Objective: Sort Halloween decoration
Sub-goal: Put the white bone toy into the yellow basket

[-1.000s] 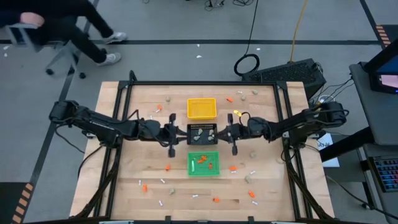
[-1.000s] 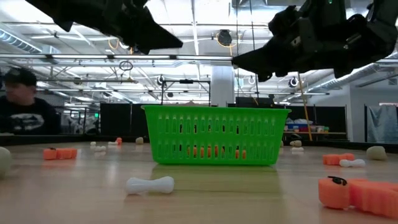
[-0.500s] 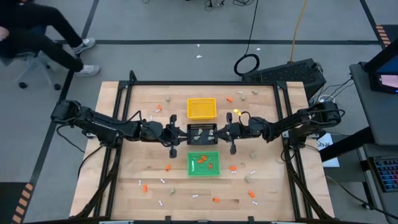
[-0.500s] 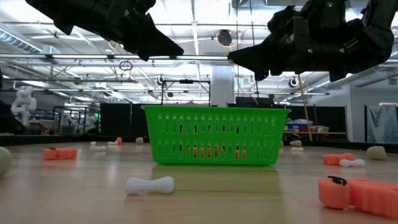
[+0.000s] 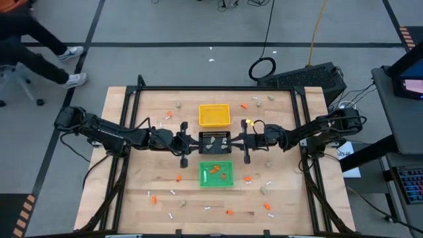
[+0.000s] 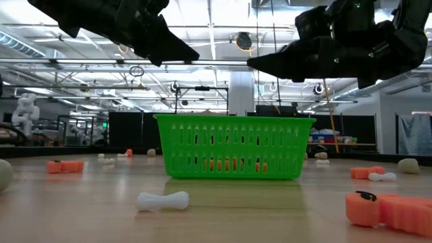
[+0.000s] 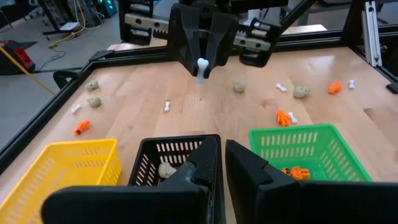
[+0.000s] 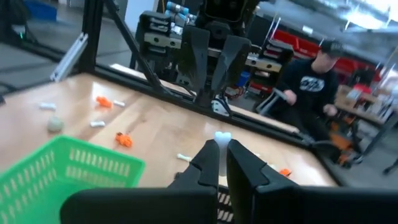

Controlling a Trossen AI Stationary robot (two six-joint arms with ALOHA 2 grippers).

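Halloween decoration pieces lie scattered over my wooden desk (image 5: 158, 198): small orange plastic bits (image 6: 380, 210), thin white bone-shaped sticks (image 6: 163, 200) and beige-grey lumps (image 7: 301, 91), with some already dropped into two of the three small square mesh trays at the middle, an empty yellow tray (image 5: 214, 115), a black tray (image 5: 215, 141) and a green tray (image 5: 216, 174). One white bone stick (image 7: 200, 68) is pinched end-on between the pressed-together fingers of my right gripper (image 7: 203, 64), which hangs just beside the black tray's right edge, above the desk. My left gripper (image 7: 220, 163) hovers at the black tray's left edge, its fingers almost pressed together with only a thin slit between them and nothing held; below it I can see a beige lump (image 7: 166, 169) resting in the black tray and orange bits (image 7: 295, 172) in the green one. I judge these pieces to be very light, stiff moulded plastic, smooth enough to slip or pivot if pinched off-centre. A bone is best taken across its narrow shaft, between the two knobbed ends, so the knobs stop it sliding out; held by one end as now, it could swing or drop early. The lumps are rounder and likelier to squirt sideways, so I would close squarely over their widest part.
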